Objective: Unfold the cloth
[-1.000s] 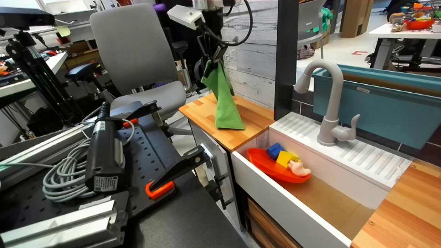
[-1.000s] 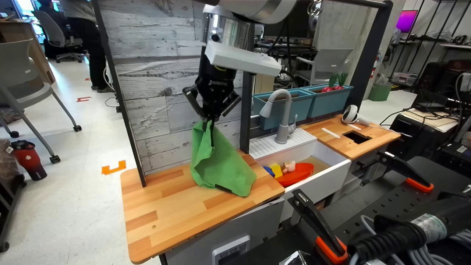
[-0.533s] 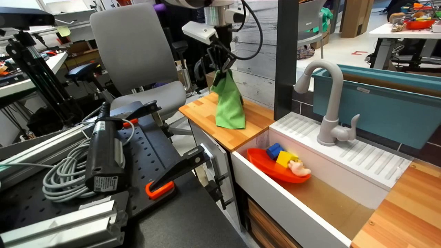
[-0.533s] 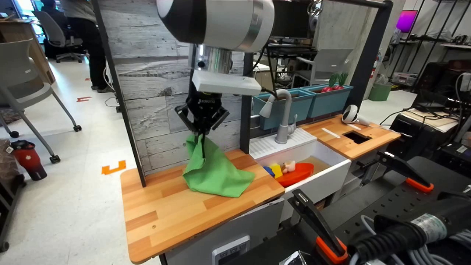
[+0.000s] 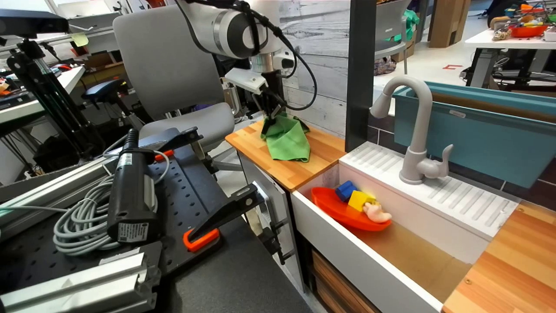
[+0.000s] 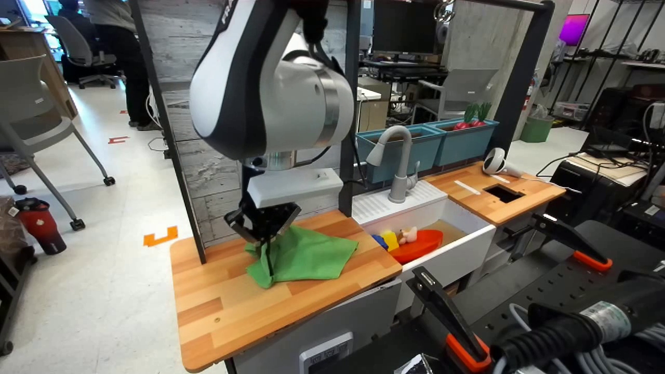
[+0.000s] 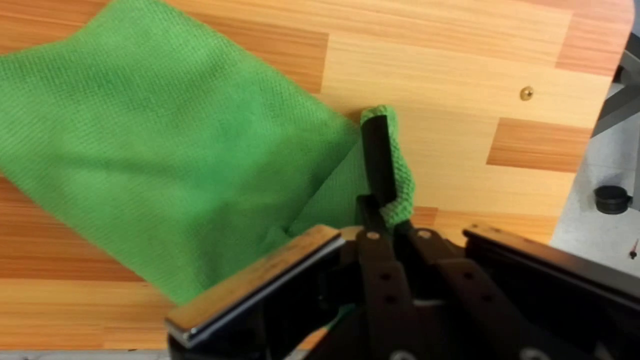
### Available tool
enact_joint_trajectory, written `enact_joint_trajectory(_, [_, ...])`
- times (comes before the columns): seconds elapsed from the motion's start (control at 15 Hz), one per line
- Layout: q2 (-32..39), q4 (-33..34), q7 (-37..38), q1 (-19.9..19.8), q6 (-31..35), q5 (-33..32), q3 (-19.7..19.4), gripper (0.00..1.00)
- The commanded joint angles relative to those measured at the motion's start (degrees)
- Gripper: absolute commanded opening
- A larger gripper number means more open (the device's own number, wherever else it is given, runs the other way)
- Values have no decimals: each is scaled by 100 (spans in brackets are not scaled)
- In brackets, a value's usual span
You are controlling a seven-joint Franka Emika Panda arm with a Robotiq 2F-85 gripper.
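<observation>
My slim-fingered black claw (image 6: 269, 262) pinches a bunched fold of the textured green fabric cloth (image 7: 175, 135)!
Beside the claw I see the rest lying broad, nearly flat, on the tan wood-strip worktop (image 6: 244, 306).

In an exterior view, a wall panel of weathered grey-white wooden boards (image 6: 177, 62), edged by a slim black post (image 6: 172, 145), stands at the back of the honey-coloured wooden counter (image 6: 234, 317); on that view's left, pale glossy floor (image 6: 111, 218) carries orange tape marks (image 6: 160, 236), and farther right rises rough grey concrete (image 6: 483, 44). In an exterior view, a tall-backed grey office chair (image 5: 163, 61) stands beyond the counter, well apart from a white-topped table (image 5: 484, 42).
</observation>
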Motion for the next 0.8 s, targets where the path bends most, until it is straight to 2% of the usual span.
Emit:
enact_joint_trajectory(0.0, [455, 547, 148, 355, 63, -276, -127, 1])
enact_joint_trajectory(0.33, [776, 996, 136, 585, 45, -360, -96, 1])
enact_joint_trajectory(0.4, [804, 1047, 159, 618, 9, -361, -117, 6])
enact_joint_trajectory(0.47, [826, 1087, 165, 627, -8, -352, -119, 31])
enact_joint_trajectory(0.53, [840, 1109, 172, 626, -13, -342, -123, 31])
enact_joint_trajectory(0.6, [847, 1118, 171, 613, 8, -329, -115, 36])
enact_joint_trajectory(0.73, [766, 1017, 141, 543, 58, -289, -65, 51])
